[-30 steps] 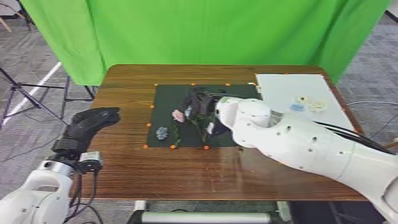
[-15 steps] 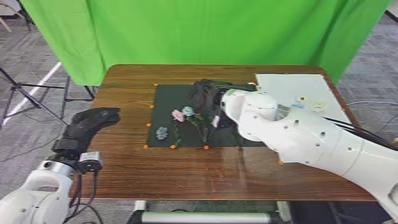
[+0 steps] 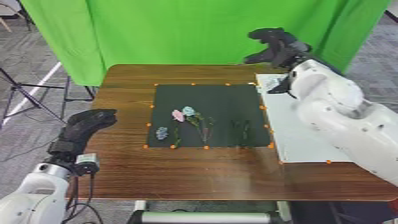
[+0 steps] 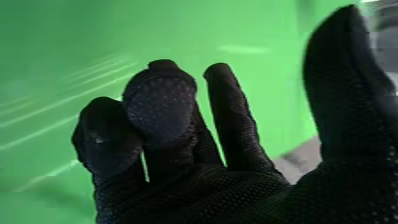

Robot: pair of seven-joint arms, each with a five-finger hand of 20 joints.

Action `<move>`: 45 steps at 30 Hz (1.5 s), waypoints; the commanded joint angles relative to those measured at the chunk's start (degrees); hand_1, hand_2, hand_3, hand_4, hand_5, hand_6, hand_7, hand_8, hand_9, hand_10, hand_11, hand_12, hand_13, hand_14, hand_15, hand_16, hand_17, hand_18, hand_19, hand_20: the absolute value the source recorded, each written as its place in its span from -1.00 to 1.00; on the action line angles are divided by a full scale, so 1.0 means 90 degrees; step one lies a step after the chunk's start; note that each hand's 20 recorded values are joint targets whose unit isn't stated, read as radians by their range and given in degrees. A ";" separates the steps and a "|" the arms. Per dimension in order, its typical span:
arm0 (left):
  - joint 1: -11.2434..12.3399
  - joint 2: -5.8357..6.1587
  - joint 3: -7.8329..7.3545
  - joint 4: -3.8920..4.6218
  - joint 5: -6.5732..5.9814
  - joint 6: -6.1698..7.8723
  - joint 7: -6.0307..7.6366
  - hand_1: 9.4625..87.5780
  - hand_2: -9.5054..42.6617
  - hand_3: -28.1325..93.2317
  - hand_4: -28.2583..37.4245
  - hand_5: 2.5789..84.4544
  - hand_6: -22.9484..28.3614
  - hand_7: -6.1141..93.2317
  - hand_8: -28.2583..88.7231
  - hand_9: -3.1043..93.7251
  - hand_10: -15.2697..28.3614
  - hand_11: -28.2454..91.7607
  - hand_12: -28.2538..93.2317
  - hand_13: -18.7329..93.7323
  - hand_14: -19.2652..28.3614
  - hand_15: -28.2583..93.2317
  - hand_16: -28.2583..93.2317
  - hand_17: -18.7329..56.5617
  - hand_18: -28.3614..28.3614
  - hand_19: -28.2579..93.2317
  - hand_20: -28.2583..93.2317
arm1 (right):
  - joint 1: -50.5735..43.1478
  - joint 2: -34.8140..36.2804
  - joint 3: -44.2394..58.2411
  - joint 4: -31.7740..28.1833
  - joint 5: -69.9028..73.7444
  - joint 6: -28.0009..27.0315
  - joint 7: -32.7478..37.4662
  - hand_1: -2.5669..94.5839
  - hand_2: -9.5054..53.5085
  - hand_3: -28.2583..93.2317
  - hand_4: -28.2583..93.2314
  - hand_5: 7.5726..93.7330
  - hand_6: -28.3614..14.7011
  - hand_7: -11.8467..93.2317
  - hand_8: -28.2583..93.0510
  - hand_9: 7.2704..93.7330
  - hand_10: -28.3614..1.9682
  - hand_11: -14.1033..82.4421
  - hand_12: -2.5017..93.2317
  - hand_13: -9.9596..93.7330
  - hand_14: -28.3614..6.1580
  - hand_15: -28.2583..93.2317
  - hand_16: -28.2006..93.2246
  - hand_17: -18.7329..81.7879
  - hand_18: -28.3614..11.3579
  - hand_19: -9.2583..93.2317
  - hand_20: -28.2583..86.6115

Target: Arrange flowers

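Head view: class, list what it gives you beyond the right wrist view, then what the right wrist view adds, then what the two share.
Head view: the brown wooden table, the dark mat with the pink flower, light blue flower and grey-blue flower lying on it, the white board, and the left hand.

Right wrist view: the glove's knitted texture close up, and pale slanting streaks across the green.

Both: the right hand and the green curtain behind it.

A green curtain (image 3: 178,35) hangs behind the brown wooden table (image 3: 178,175), with grey carpet (image 3: 31,145) on both sides.
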 commanded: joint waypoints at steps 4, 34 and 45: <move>0.0142 -0.0074 -0.0039 -0.0077 -0.0014 0.0038 -0.0013 -0.11 -0.37 0.40 -0.52 0.19 -0.07 -0.46 -0.56 0.06 0.36 -0.11 -0.38 0.00 0.56 -0.15 -0.62 -0.41 0.36 -0.26 -0.34 | -0.2414 0.0661 0.1473 0.0860 0.0191 -0.0146 0.0695 -0.36 -1.00 0.48 -0.90 -0.15 0.22 -0.66 -0.58 0.00 -0.28 -0.55 -0.42 0.64 0.22 0.62 -0.06 0.38 -0.47 1.00 0.46; 0.0113 -0.0123 -0.0011 -0.0085 0.0000 -0.0002 -0.0020 -0.12 -0.36 0.39 -0.51 0.19 -0.06 -0.47 -0.58 0.06 0.36 -0.11 -0.38 0.00 0.57 -0.15 -0.62 -0.41 0.37 -0.26 -0.34 | -0.1679 0.0384 -0.0093 0.1468 -0.0421 0.0899 0.0799 0.02 -1.00 0.53 -0.86 0.17 0.39 -0.49 -0.63 0.33 0.02 -0.30 -0.39 0.75 0.38 0.65 -0.05 0.50 -0.38 1.00 0.55; 0.0120 -0.0117 -0.0012 -0.0090 -0.0030 0.0026 -0.0014 -0.12 -0.35 0.40 -0.51 0.19 -0.06 -0.47 -0.59 0.06 0.37 -0.11 -0.38 0.01 0.57 -0.15 -0.62 -0.41 0.37 -0.26 -0.34 | -0.1399 0.0360 -0.0678 0.1726 -0.0525 0.1600 0.0742 0.36 -1.00 0.36 -0.85 0.58 0.35 -0.42 -0.36 0.77 0.33 -0.53 -0.04 0.82 0.49 0.62 -0.04 0.55 -0.32 1.00 0.56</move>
